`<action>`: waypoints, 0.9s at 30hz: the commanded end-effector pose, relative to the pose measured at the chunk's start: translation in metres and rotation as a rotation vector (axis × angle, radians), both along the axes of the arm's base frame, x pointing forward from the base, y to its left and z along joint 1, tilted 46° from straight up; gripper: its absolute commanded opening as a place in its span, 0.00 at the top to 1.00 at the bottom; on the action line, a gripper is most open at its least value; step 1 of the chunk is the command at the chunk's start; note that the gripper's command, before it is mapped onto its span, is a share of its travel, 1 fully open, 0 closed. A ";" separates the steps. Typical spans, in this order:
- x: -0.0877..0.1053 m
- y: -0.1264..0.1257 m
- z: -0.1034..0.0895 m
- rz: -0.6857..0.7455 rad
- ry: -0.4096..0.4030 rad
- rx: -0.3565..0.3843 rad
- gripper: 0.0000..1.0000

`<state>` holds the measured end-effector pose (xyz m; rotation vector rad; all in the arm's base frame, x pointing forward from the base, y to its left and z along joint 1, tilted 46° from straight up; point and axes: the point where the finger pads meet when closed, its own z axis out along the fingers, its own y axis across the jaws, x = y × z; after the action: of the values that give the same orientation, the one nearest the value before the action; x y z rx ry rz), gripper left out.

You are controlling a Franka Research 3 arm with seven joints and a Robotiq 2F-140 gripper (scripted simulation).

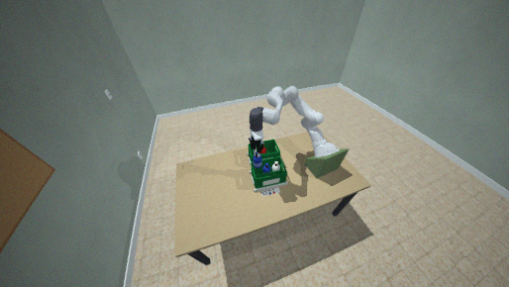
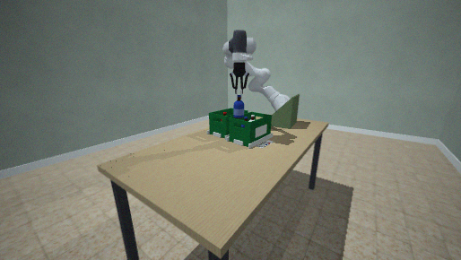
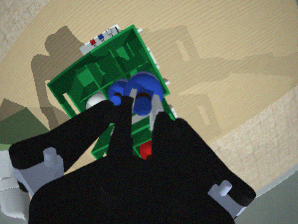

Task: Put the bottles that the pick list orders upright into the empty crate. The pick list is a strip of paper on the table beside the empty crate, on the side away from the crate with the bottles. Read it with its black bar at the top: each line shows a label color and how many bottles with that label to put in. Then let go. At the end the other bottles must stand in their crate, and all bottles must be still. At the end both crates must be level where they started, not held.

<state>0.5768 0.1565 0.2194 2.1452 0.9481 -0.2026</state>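
Two green crates stand side by side on the table: a near crate (image 1: 268, 173) and a far crate. My gripper (image 2: 239, 91) is shut on the cap of a blue-labelled bottle (image 2: 239, 108) and holds it upright above the crates, over their shared edge. The held bottle also shows in the wrist view (image 3: 136, 90), between the black fingers. The near crate holds a blue-capped bottle (image 1: 266, 168) and a white bottle (image 1: 275, 166). A red-capped bottle (image 1: 263, 149) stands in the far crate. The pick list strip (image 1: 269, 192) lies on the table in front of the near crate; its marks are too small to read.
A green slanted block (image 1: 327, 161) sits at the arm's base on the table's right side. The crates stand near the middle of the table's length, toward its back edge. The table's edges are close behind the crates.
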 end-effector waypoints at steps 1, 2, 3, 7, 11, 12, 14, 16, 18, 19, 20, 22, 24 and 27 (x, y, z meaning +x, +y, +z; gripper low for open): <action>0.003 0.002 0.001 0.006 -0.013 0.006 1.00; 0.003 0.002 0.000 0.006 -0.013 0.006 1.00; 0.003 0.001 0.000 0.006 -0.013 0.006 1.00; 0.004 -0.002 -0.003 0.006 -0.013 0.006 1.00; 0.005 -0.005 -0.006 0.006 -0.013 0.006 1.00; 0.005 -0.005 -0.007 0.006 -0.013 0.006 1.00; 0.006 -0.007 -0.008 0.006 -0.013 0.006 1.00; 0.006 -0.007 -0.008 0.006 -0.013 0.006 1.00; 0.006 -0.008 -0.009 0.006 -0.013 0.006 1.00; 0.006 -0.009 -0.010 0.006 -0.013 0.006 1.00; 0.006 -0.009 -0.011 0.006 -0.013 0.006 1.00; 0.007 -0.011 -0.012 0.006 -0.013 0.006 1.00; 0.007 -0.012 -0.014 0.006 -0.013 0.006 1.00; 0.008 -0.014 -0.016 0.006 -0.013 0.006 1.00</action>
<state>0.5813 0.1392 0.2032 2.1444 0.9473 -0.2050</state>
